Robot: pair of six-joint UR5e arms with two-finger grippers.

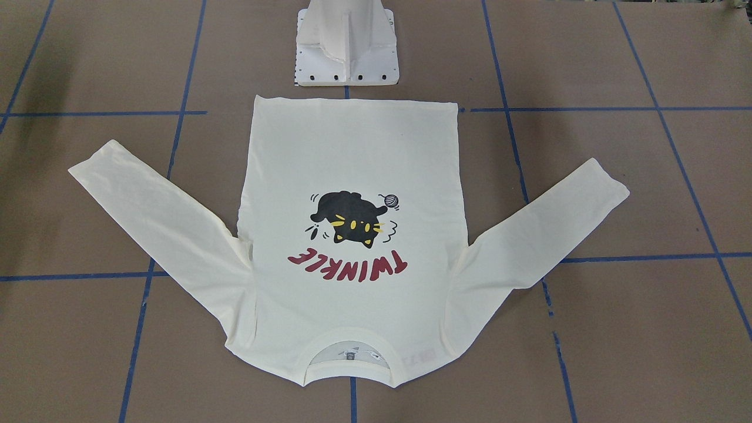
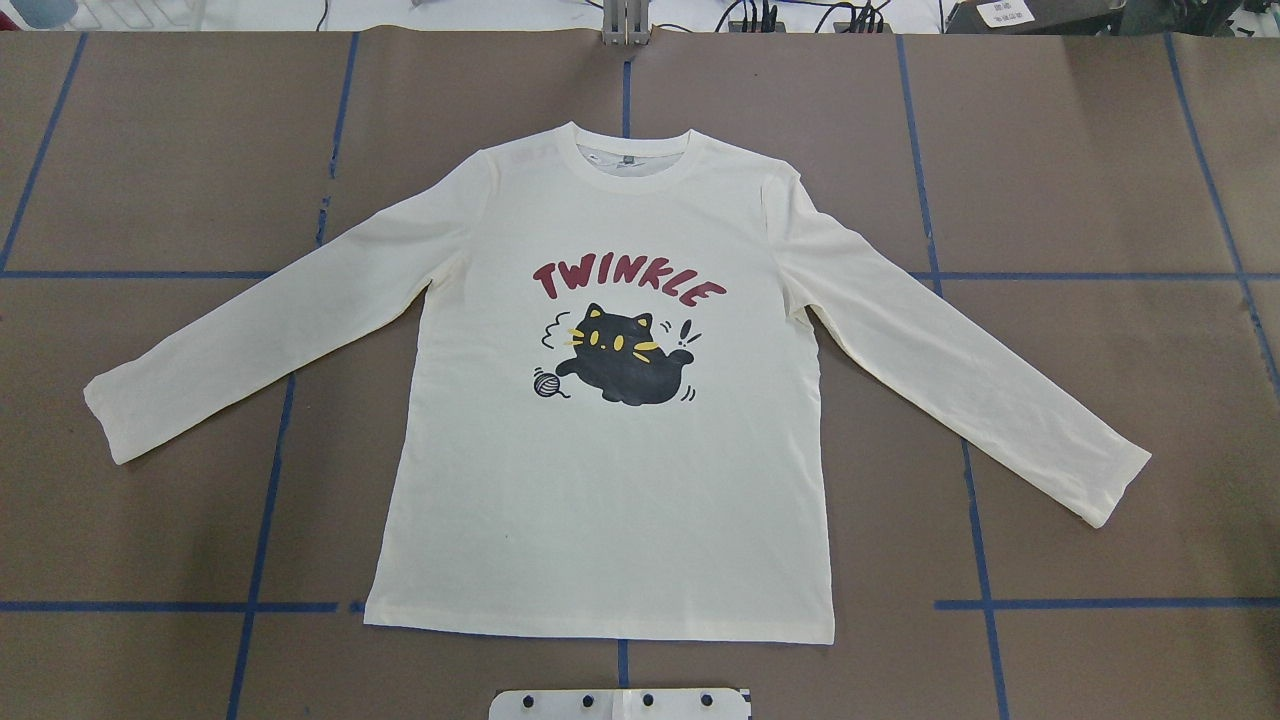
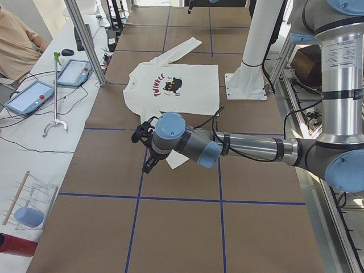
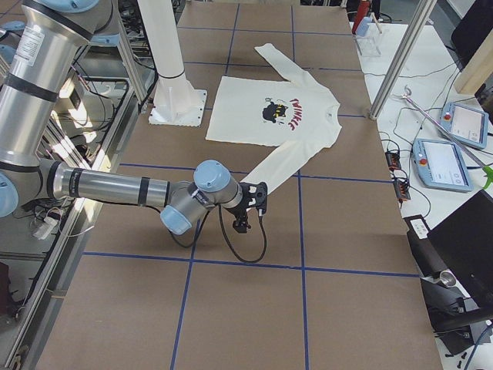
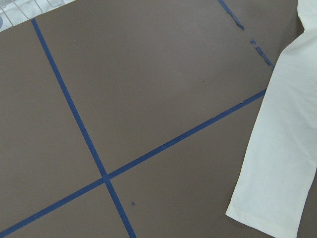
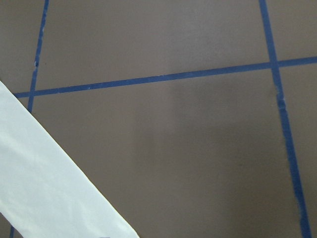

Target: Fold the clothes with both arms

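Note:
The cream long-sleeved shirt (image 2: 600, 490) lies flat on the brown table, front up, with the black cat print and red "TWINKLE" lettering showing and both sleeves spread out to the sides. It also shows in the front view (image 1: 352, 153). My left gripper (image 3: 145, 147) hangs over the table beside the left sleeve's cuff (image 5: 277, 163), seen only in the left side view. My right gripper (image 4: 248, 210) hangs by the right sleeve's cuff (image 6: 44, 188), seen in the right side view and at the top edge of the left side view. I cannot tell whether either is open or shut. Neither arm shows in the overhead or front view.
The white pedestal base (image 1: 346, 53) stands just behind the shirt's hem. Blue tape lines (image 2: 980, 560) grid the table. Metal posts (image 3: 85, 40) and tablets (image 4: 443, 162) stand along the far side table, where a person (image 3: 17, 45) sits.

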